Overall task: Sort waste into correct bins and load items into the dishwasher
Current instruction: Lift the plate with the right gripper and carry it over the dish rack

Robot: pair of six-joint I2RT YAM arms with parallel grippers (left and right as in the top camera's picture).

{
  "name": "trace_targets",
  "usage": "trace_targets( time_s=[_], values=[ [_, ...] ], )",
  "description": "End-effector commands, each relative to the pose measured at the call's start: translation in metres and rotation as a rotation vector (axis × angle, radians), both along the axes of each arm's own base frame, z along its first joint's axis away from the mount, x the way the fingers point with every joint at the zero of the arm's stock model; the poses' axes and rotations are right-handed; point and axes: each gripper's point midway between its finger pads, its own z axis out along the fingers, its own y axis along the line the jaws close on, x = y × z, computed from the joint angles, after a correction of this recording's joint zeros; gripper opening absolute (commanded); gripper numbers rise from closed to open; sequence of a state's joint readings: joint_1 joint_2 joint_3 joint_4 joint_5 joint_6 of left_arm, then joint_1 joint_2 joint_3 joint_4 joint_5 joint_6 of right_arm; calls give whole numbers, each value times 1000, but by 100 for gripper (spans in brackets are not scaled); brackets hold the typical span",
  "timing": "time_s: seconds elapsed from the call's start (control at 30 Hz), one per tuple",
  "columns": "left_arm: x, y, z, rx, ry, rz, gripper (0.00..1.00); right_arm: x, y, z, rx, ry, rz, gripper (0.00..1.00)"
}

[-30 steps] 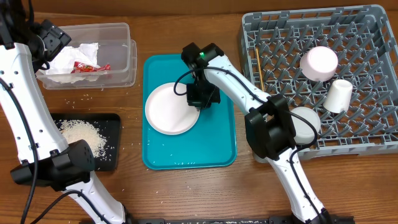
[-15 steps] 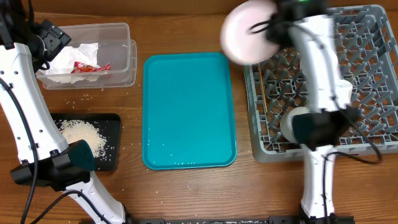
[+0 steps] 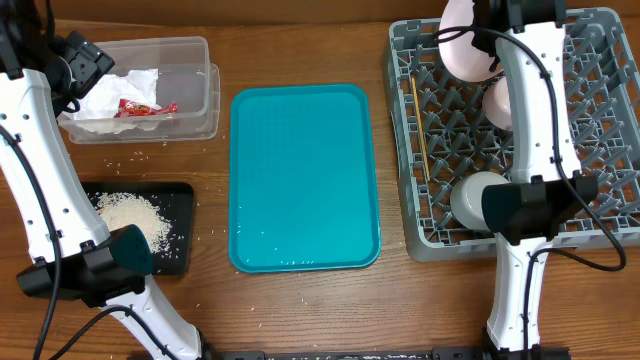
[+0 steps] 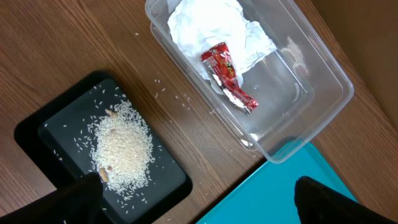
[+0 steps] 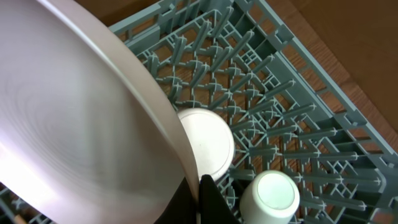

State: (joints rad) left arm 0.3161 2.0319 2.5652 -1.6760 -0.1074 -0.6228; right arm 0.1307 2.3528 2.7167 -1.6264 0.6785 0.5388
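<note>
Below me the crumpled napkin (image 4: 211, 25) and red wrapper (image 4: 227, 78) lie in the clear tub (image 4: 298, 118); rice (image 4: 121, 149) (one loose heap) covers the black tray (image 4: 163, 175).

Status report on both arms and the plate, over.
Left end effector open, empty, above tub and black tray. Right end effector shut on plate, tilted over rack. Dish and cup in rack close beneath.

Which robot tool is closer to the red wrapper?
Left. The left tool hangs over the clear tub holding the red wrapper; the right tool is far off, over the grey rack, gripping the plate.
</note>
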Motion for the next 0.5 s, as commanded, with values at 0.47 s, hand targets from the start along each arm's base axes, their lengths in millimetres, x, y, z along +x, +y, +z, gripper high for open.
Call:
trace_targets(
  time_s=[0.47],
  values=[
    [1, -1, 1, -3, -8, 1, 100, 4, 36, -43, -45, 54, 20, 6]
  ],
)
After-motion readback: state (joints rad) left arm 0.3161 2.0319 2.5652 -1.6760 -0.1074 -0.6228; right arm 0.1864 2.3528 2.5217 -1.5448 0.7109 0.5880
